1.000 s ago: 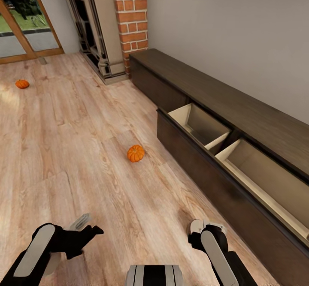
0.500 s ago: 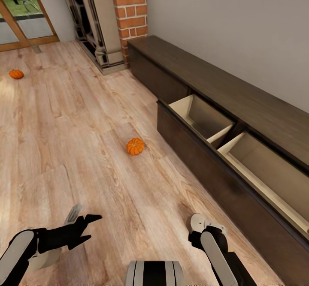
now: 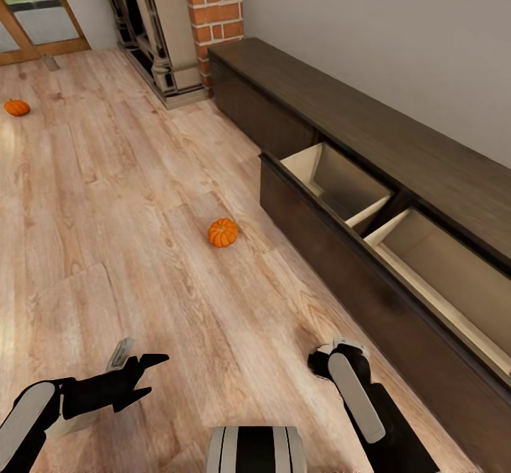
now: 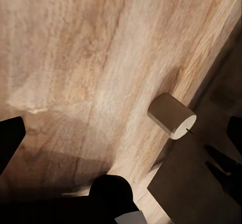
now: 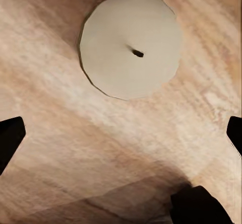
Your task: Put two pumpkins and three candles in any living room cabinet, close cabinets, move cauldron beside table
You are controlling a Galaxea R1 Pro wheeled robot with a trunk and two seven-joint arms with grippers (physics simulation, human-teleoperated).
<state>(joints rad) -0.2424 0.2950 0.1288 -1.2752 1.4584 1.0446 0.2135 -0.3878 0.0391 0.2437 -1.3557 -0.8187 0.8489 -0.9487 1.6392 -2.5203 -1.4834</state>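
Two small ribbed orange pumpkins (image 3: 223, 232) (image 3: 17, 108) are left on the floor as the view has shifted along the open dark-brown cabinet (image 3: 341, 196). A pale candle (image 5: 131, 44) is hovered over by the empty, spread right gripper (image 5: 121, 133); the left gripper (image 3: 135, 366) is likewise open.

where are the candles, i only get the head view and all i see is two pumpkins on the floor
Observer: One candle stands upright on the floor, straight ahead of the right claw, wick up.
Operator: is that claw open
Observer: Yes, its fingertips are spread wide with nothing between them.
Operator: anything by the left one
Observer: A second candle lies on its side on the floor, ahead of the open left claw.
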